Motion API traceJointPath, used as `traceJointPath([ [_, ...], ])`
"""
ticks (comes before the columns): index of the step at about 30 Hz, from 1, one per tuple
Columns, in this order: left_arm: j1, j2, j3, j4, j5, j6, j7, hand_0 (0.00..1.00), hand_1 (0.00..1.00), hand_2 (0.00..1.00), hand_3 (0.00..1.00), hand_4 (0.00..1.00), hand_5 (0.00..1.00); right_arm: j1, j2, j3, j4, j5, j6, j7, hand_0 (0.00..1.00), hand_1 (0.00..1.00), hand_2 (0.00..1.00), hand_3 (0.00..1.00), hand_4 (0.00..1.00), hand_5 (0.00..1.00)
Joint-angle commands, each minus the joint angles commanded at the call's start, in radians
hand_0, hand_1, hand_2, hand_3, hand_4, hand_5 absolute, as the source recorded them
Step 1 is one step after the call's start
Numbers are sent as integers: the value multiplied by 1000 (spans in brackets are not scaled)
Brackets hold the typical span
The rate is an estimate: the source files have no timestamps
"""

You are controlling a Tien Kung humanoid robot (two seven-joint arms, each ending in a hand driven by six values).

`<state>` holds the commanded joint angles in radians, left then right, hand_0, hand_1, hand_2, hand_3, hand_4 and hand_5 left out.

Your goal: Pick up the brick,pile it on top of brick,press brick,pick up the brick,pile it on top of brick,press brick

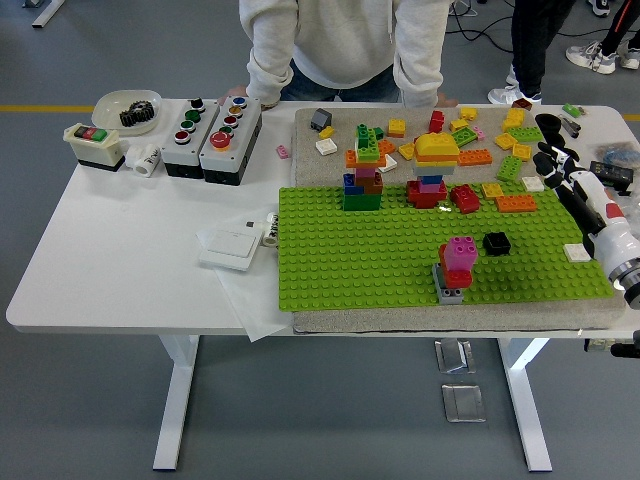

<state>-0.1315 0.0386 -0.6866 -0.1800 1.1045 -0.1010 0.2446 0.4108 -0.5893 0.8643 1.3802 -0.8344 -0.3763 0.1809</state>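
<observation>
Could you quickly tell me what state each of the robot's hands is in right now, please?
Left hand: not in view.
Right hand: open, fingers loosely spread and holding nothing, over the loose bricks at the table's far right.

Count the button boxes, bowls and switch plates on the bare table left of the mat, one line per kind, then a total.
Button boxes: 3
Bowl: 1
Switch plate: 1
Total: 5

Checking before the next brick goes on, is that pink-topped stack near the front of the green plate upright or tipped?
Upright: the pink-topped stack stands straight on the green plate.
</observation>
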Motion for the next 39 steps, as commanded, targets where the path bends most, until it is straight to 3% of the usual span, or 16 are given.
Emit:
traceJointPath([
  [1,0,0,0,0,-1,0,0,792,703,591,533,523,509,0,0,1,1,32,3,17,986,902,958,998,998,878],
  [2,0,0,0,0,-1,0,0,793,705,592,533,523,508,0,0,1,1,48,4,22,800,777,864,976,998,773],
  [7,0,1,4,0,-5,-1,-1,793,705,592,533,523,508,0,-1,11,6,179,-21,82,800,777,864,976,998,773],
  [8,0,1,5,0,-7,-1,-1,791,705,592,533,524,508,0,-1,13,7,209,-26,88,437,578,685,799,998,605],
  [13,0,1,10,0,-12,-1,-3,791,705,592,533,524,508,-2,-2,39,6,395,-65,130,437,578,685,799,998,605],
  [14,0,1,11,0,-14,-1,-3,793,706,593,533,523,508,-3,-2,44,5,434,-70,137,209,371,423,454,851,438],
  [19,0,1,16,0,-19,-1,-4,793,706,593,533,523,508,-2,-3,67,-3,649,-105,161,209,371,423,454,851,438],
  [20,0,1,17,0,-20,-1,-4,792,706,592,533,523,508,-2,-3,71,-5,688,-111,165,154,291,356,393,828,475],
  [22,-1,1,21,0,-22,-2,-5,792,706,592,533,523,508,-1,-3,77,-7,772,-119,174,154,291,356,393,828,475],
  [31,-4,2,23,0,-28,-2,-5,792,705,592,533,523,508,0,-3,85,-17,1120,-97,203,133,262,336,401,813,481],
  [32,-4,1,23,0,-29,-1,-5,791,705,592,534,523,508,0,-3,85,-18,1123,-93,201,224,390,461,467,868,474],
  [37,-5,1,27,0,-35,-1,-6,791,705,592,534,523,508,2,-1,82,-21,1118,-68,188,224,390,461,467,868,474],
  [38,-5,1,27,0,-35,-1,-6,794,706,592,533,523,509,2,0,82,-21,1118,-67,187,371,516,571,519,926,535],
  [39,-5,1,28,0,-36,-1,-6,794,706,592,533,523,509,2,0,80,-21,1118,-64,185,371,516,571,519,926,535],
])
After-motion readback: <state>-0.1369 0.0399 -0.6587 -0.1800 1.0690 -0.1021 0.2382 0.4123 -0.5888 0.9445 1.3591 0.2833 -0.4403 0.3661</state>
